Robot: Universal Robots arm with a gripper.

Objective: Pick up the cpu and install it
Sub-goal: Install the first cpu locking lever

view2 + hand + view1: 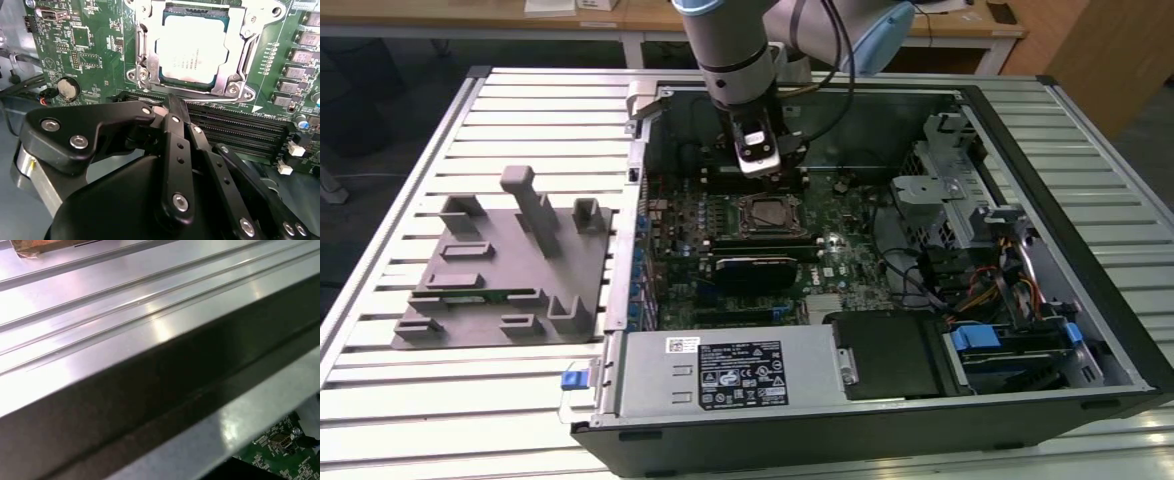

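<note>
The cpu (192, 52), a flat square chip with a silvery-white top, lies seated inside the metal socket frame (145, 55) on the green motherboard (85, 45). In the exterior view the socket (762, 213) sits mid-board inside the open computer case (1067, 250). My gripper (762, 170) hangs just above and behind that socket. In the second wrist view its black fingers (176, 130) meet at their tips, shut with nothing between them, a short way off the cpu and not touching it.
A grey tray (447, 325) with upright pegs and a narrow green strip (491, 295) lies on the slatted table at the exterior view's left. Memory slots (235, 132), cables, drive bays (961, 200) and the power supply (720, 375) crowd the case. The case rim (165, 385) crosses the first wrist view.
</note>
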